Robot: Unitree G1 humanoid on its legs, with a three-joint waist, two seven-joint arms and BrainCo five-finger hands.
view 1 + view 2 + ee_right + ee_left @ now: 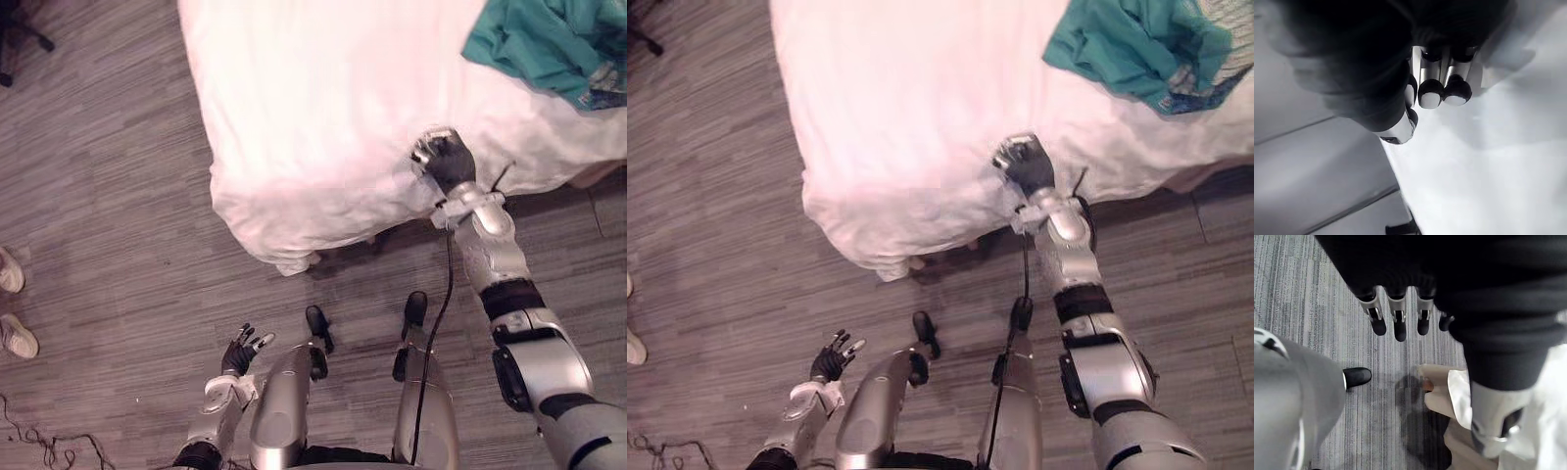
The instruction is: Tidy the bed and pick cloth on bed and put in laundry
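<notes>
Our right hand (443, 157) rests on the white bed sheet (313, 108) near its edge, fingers curled, seemingly gripping nothing, probably to smooth it. The teal cloth (549, 44) lies untouched well beyond it. Our left hand (240, 351) hangs low, fingers spread, empty.

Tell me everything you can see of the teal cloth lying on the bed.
The teal cloth is soft fabric, crumpled in folds, with a paler printed patch at its near right edge. It lies on the white bed cover, far right, partly cut off by the view's edge. Only the cover touches it; the right hand sits at the bed's near edge, apart from it.
</notes>
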